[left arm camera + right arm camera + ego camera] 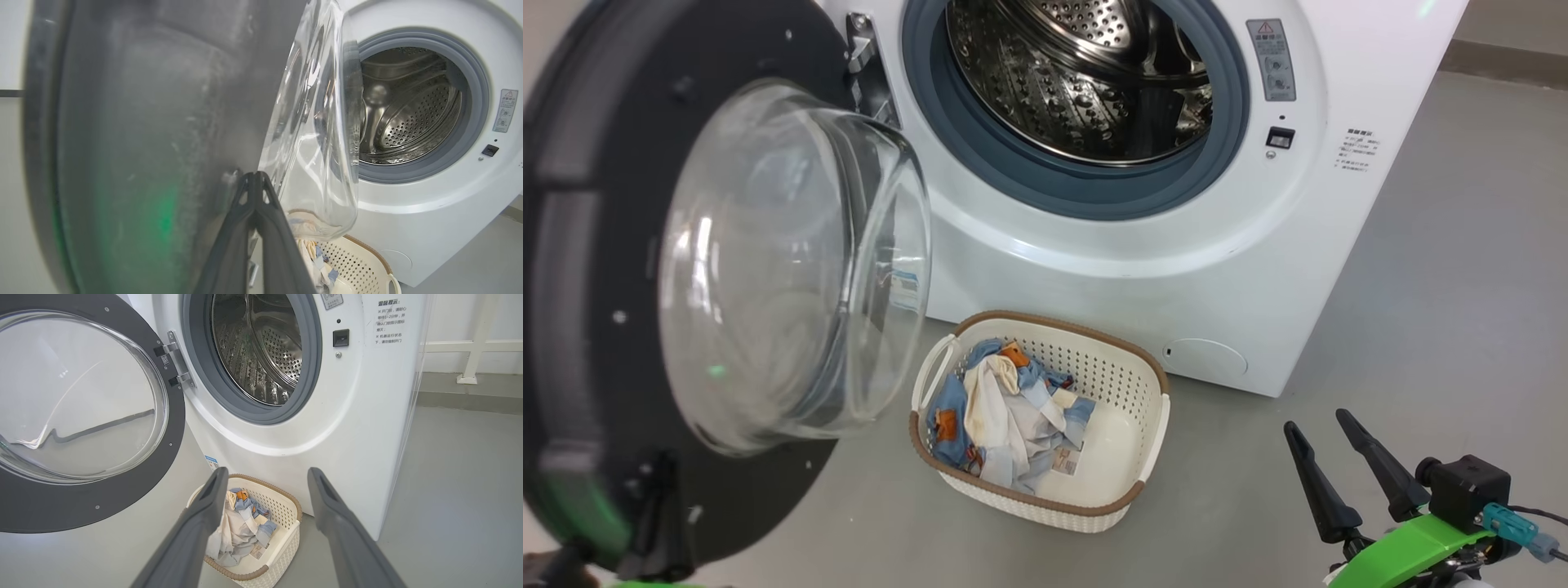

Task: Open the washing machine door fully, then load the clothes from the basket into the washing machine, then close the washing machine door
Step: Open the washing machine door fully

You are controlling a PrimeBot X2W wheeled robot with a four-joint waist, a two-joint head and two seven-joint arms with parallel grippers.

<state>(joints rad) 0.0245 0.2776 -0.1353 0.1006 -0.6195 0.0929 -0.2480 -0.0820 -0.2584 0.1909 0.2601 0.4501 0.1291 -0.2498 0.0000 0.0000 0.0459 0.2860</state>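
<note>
The large round black glass-windowed door (768, 269) stands wide open, left of the white front-loading washing machine (1094, 269). Before it on the grey floor (1421, 327) sits a cream perforated brown-rimmed basket (1152, 425), with light-blue and cream clothes (1005, 416) heaped at its left. The right pincer (1316, 420) holds its fingers apart.

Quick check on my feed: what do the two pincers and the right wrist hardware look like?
The right pincer: two long, dark grey fingers tapering to points, on a bright green wrist bracket. A black boxy module sits on it, with a teal connector and dark cable. The left pincer: same dark matt fingers, with small triangular cut-outs near the tips.
</note>
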